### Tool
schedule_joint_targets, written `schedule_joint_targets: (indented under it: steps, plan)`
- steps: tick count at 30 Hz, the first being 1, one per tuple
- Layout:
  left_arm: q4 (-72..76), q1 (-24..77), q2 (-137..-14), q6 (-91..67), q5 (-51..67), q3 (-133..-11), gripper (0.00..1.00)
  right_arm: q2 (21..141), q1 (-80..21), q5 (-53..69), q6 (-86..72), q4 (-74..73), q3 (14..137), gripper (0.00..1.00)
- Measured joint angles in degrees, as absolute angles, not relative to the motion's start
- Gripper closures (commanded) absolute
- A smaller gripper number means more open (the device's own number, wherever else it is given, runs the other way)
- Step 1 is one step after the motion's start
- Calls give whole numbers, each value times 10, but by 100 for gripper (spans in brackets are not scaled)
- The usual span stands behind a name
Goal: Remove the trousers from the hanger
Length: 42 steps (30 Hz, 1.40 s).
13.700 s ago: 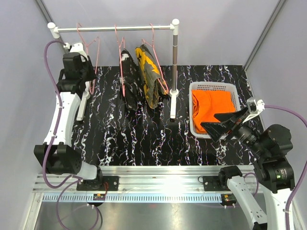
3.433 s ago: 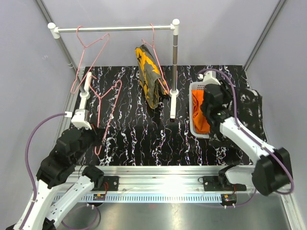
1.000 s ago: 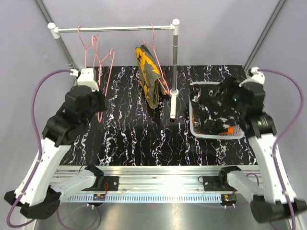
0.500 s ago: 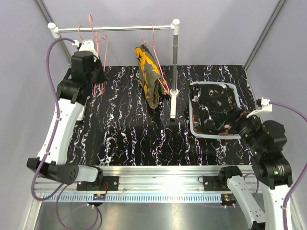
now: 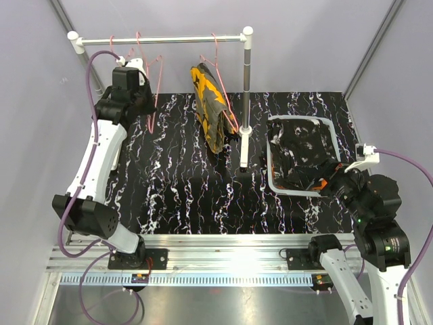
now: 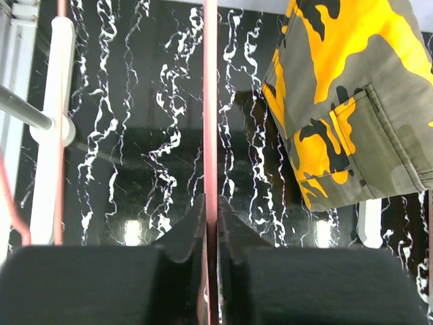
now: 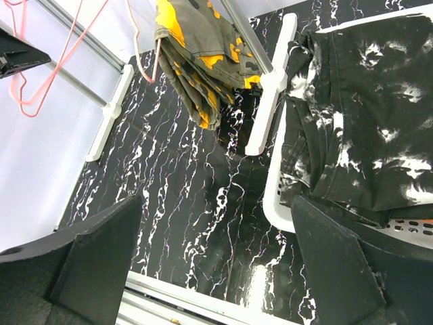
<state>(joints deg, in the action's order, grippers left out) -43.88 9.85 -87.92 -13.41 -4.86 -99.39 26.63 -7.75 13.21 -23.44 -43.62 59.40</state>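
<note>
- The black trousers (image 5: 302, 145) have been dropped into the basket (image 5: 269, 159); the right gripper (image 7: 216, 203) is drawn back, spread.
- The empty hanger (image 6: 210, 101), pinched in the left gripper (image 6: 210, 211), has been lifted to the rail (image 5: 176, 40).
- Only the camouflage trousers (image 5: 211, 105) are left hanging.

You're getting the top external looking down from above and behind the bases, taking in the whole table (image 5: 176, 189), the rail (image 5: 176, 40) and the basket (image 5: 268, 159). Left wrist cam is sitting high by the rail, facing down along the left gripper (image 6: 210, 200), which is pinching a pink hanger (image 6: 210, 101) right at the lens. Right wrist cam is looking from the near right toward the far left past the right gripper (image 7: 216, 203), fingers spread, mid-range. All three are sharing the camouflage trousers (image 5: 211, 108) and the table under them.
</note>
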Motion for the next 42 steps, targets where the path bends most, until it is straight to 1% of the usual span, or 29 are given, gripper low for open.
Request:
schedule_joint_targets:
  steps: [1, 2, 3, 5, 6, 8, 9, 11, 12, 14, 16, 19, 21, 24, 28, 34, 42]
  plan:
    - [-441, 98, -879, -135, -46, -994, 81, 266, -77, 132, -234, -437, 594, 0]
    - [-441, 98, -879, -134, -44, -994, 73, 266, -77, 132, -233, -437, 594, 1]
    - [-440, 98, -879, -133, -43, -994, 68, 266, -77, 132, -233, -438, 594, 0]
    - [-439, 98, -875, -134, -40, -989, 61, 266, -77, 132, -231, -440, 594, 0]
    - [-440, 97, -873, -135, -37, -987, 55, 266, -77, 132, -231, -441, 594, 0]
    - [-441, 97, -867, -135, -31, -983, 48, 266, -77, 132, -230, -444, 594, 1]
    - [-442, 97, -862, -136, -29, -981, 41, 266, -77, 132, -229, -445, 594, 1]
    - [-444, 97, -847, -140, -18, -980, 32, 266, -77, 132, -229, -445, 594, 1]
    - [-444, 97, -836, -143, -12, -978, 23, 266, -78, 132, -229, -445, 594, 0]
    - [-434, 98, -810, -152, -1, -969, 15, 266, -77, 132, -229, -446, 594, 1]
    - [-415, 102, -765, -167, 9, -938, 1, 266, -77, 131, -229, -447, 594, 1]
    - [-402, 127, -704, -188, 6, -907, 1, 266, -77, 129, -233, -449, 594, 0]
    - [-392, 168, -675, -203, -3, -901, 1, 265, -77, 125, -241, -449, 594, 0]
    - [-370, 225, -653, -229, -17, -898, 1, 265, -77, 110, -253, -453, 594, 0]
    - [-345, 274, -649, -267, -44, -883, 1, 265, -77, 96, -267, -463, 594, 1]
    - [-322, 357, -683, -296, -110, -872, 1, 257, -77, 94, -281, -467, 591, 0]
    - [-325, 418, -806, -300, -208, -917, 1, 242, -77, 96, -288, -469, 584, 0]
